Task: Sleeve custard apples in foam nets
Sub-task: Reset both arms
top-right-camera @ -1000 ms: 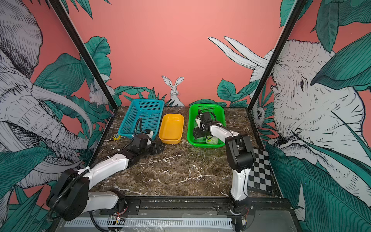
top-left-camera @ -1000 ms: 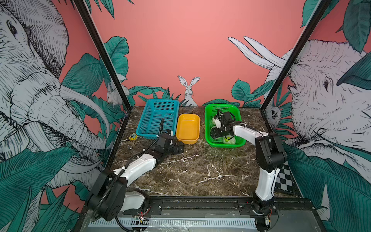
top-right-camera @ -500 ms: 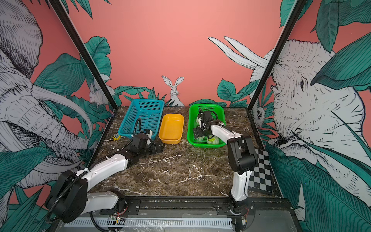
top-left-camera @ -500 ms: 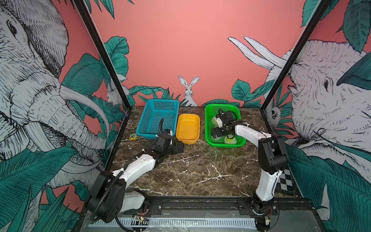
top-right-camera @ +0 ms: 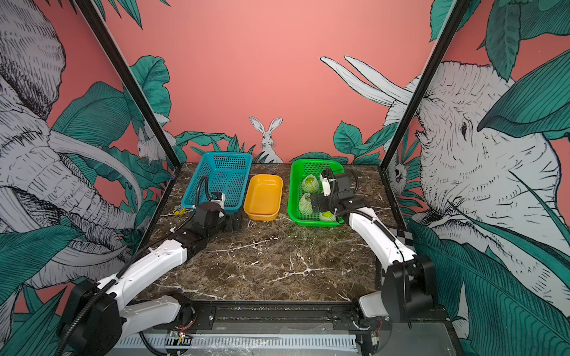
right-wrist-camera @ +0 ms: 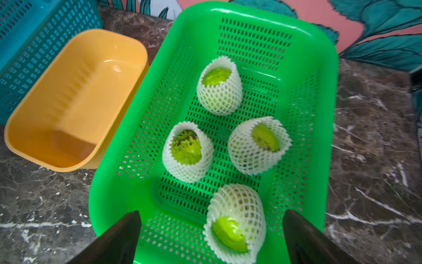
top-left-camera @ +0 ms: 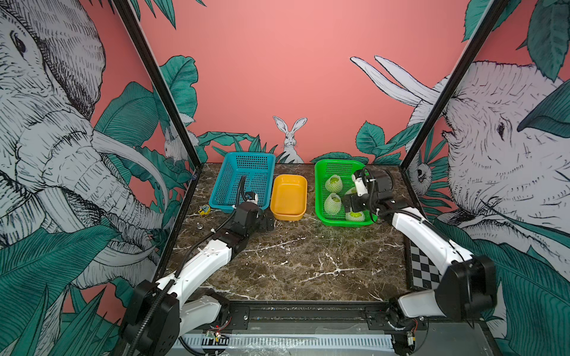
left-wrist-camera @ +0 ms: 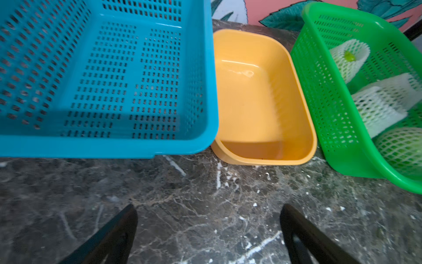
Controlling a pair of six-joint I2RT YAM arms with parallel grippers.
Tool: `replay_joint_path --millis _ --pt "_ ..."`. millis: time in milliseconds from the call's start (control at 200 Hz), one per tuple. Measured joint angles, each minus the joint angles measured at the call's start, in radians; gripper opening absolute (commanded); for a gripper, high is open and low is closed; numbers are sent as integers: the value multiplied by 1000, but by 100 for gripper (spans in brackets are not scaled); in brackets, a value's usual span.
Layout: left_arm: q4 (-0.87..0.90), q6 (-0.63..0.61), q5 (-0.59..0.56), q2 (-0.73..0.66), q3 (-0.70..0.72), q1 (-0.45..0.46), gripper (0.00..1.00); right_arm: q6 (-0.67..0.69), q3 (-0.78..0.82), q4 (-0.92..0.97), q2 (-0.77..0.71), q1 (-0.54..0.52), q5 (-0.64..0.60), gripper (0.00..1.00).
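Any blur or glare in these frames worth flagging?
Left wrist: blue basket holes smeared, small glare spot in the yellow tub. Right wrist: tub soft, glare on the green basket rim, fruits fairly sharp. Both top views: evenly lit, crisp.

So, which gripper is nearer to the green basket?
Right. The right gripper hangs over the green basket; the left gripper is in front of the blue basket, left of the yellow tub.
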State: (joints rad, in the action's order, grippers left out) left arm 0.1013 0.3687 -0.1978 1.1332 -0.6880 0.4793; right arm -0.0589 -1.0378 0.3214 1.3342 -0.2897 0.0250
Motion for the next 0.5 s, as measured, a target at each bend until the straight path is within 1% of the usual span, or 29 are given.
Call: replay_joint_path --millis 135,260,390,500 --pt "-19 -56 -54 -24 16 -39 99 25 242 -151 -178 23 -97 99" --pt "-56 -95 -92 -47 64 -79 99 48 465 -320 -285 61 -169 99" --pt "-101 -138 -134 -66 121 -111 99 42 626 -513 -304 129 -206 99" --pt "-163 -198 -171 -86 169 -129 99 39 701 -742 -248 167 -211 99"
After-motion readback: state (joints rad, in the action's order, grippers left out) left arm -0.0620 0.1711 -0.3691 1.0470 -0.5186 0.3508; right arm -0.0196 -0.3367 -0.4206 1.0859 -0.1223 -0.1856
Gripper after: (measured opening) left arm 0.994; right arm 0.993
